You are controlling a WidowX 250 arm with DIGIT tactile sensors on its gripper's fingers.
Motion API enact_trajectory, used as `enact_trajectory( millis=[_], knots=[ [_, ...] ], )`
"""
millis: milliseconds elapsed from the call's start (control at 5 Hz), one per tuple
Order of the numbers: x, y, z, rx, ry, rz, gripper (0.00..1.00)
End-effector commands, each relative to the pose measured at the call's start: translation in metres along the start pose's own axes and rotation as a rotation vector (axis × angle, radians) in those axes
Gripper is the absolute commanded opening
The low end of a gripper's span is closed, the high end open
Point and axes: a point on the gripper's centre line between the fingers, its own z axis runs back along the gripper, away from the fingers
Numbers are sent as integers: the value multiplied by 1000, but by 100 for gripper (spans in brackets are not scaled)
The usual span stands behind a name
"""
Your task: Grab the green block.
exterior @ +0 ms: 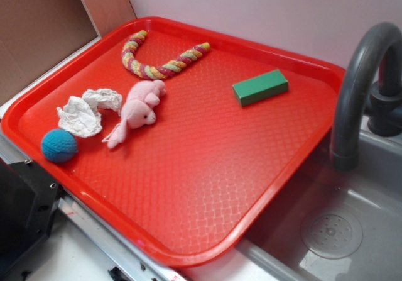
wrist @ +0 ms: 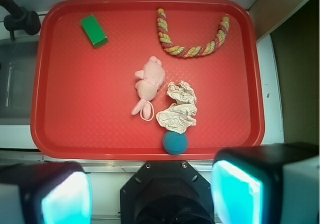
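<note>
The green block (exterior: 260, 87) lies flat on the red tray (exterior: 207, 187), toward its far right side. In the wrist view the green block (wrist: 94, 31) sits near the tray's (wrist: 75, 114) upper left corner. My gripper (wrist: 150, 194) hangs high above the table's near edge, far from the block. It is open, with nothing between its cyan pads (wrist: 235, 191). The gripper does not show in the exterior view.
On the tray lie a pink plush toy (wrist: 148, 83), crumpled white paper (wrist: 178, 108), a blue ball (wrist: 175, 143) and a striped rope (wrist: 192, 36). A grey faucet (exterior: 358, 86) and a sink (exterior: 339, 224) stand right of the tray. The robot's black base (wrist: 167, 194) is below me.
</note>
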Motion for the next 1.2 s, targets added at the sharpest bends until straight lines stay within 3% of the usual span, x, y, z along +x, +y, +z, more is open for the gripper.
enact_trajectory(
  millis=[0,400,600,800,1000],
  knots=[
    [0,0,0,0,0,0,100],
    [50,-3,-30,32,-147,-141,100],
    [84,-21,-56,29,-188,-224,100],
    [112,-36,-83,59,-213,-259,100],
    [142,-58,-122,-14,-175,-353,100]
  ],
)
